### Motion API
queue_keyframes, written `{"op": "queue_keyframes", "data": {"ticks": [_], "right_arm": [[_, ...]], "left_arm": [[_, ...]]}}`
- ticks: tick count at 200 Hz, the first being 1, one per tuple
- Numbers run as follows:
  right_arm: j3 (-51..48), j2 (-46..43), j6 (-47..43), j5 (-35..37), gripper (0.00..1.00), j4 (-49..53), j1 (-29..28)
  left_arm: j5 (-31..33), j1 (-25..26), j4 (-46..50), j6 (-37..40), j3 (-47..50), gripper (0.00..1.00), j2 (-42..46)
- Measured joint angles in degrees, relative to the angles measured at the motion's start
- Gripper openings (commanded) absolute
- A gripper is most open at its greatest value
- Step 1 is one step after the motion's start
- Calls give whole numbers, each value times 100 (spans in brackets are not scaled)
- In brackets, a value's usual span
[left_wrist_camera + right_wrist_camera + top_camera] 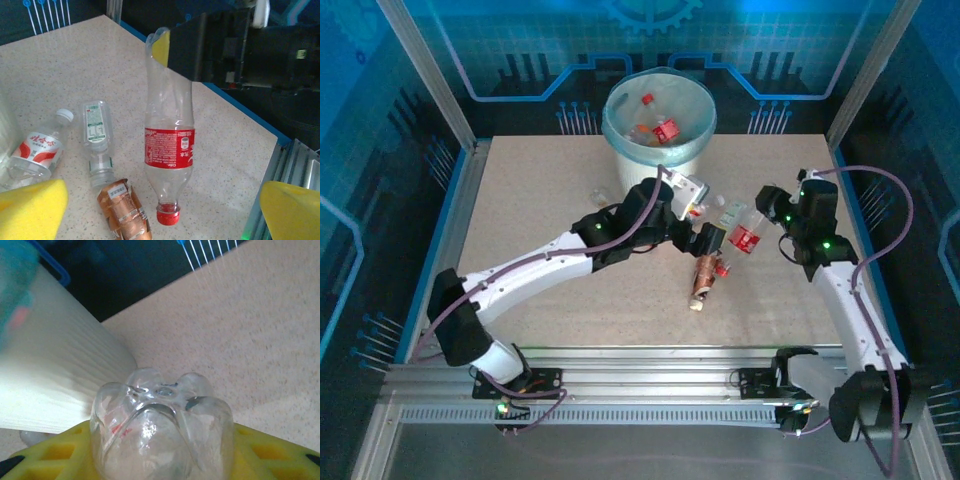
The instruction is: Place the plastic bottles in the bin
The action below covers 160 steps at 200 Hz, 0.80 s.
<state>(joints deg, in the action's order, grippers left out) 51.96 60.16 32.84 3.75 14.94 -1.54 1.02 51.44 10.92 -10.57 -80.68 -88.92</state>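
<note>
My right fingers (265,452) pinch a red-labelled bottle (169,150) by its squashed base, cap hanging down near the worktop (75,65), well short of the bin (612,130). My left fingers (30,200) stand spread close by. A swing binward could clip them, or the thin plastic could slip free.

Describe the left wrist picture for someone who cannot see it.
A clear red-labelled bottle hangs cap down over a table, gripped near its base by the right gripper. Beside it lie a brown-labelled bottle, a small clear bottle and a white-capped bottle. Yellow pads sit wide apart at the bottom corners.
</note>
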Motion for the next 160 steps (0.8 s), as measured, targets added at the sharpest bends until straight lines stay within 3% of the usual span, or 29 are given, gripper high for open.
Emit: {"op": "queue_keyframes", "data": {"ticks": [99,160], "right_arm": [[1547,227,-577,1152,43,387,-1862],[2081,291,-940,1589,41,520,-2286]], "left_arm": [[780,-518,-964,-389,1499,99,1451],[824,-826,-1043,-525,1600,99,1849]]}}
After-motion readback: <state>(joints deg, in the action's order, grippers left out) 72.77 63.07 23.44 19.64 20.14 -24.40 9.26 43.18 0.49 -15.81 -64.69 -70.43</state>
